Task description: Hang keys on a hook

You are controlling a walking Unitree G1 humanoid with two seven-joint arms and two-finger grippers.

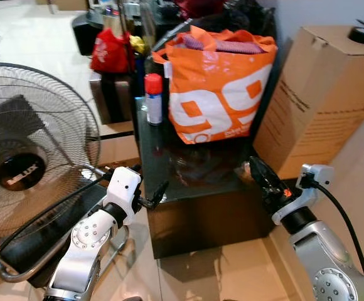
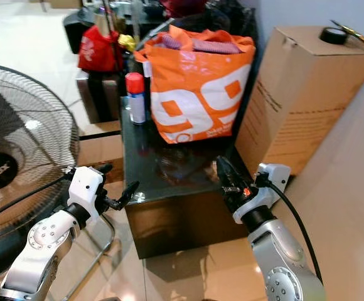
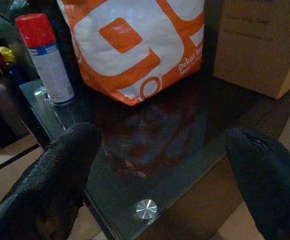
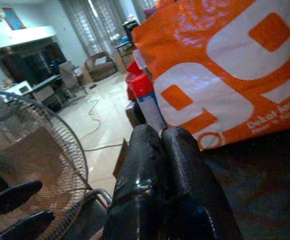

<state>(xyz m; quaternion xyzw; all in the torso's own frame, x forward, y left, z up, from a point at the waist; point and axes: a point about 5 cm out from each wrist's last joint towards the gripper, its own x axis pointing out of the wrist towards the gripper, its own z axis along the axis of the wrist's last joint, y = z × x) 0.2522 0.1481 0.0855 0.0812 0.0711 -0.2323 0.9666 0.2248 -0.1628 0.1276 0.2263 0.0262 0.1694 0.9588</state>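
My left gripper (image 1: pixel 149 184) stands open at the front left corner of a dark glass-topped table (image 1: pixel 191 188). In the left wrist view its fingers (image 3: pixel 60 170) are spread wide over the glass, with nothing between them. My right gripper (image 1: pixel 259 172) is shut at the table's front right edge, pointing towards an orange shopping bag (image 1: pixel 219 94). In the right wrist view its two fingertips (image 4: pixel 177 145) press together and hide the keys held between them.
A red-capped spray can (image 1: pixel 153 97) stands on the table left of the bag. A tall cardboard box (image 1: pixel 323 94) is close on the right. On the left is a floor fan (image 1: pixel 25 157). A red bag (image 1: pixel 110 50) and clutter lie behind.
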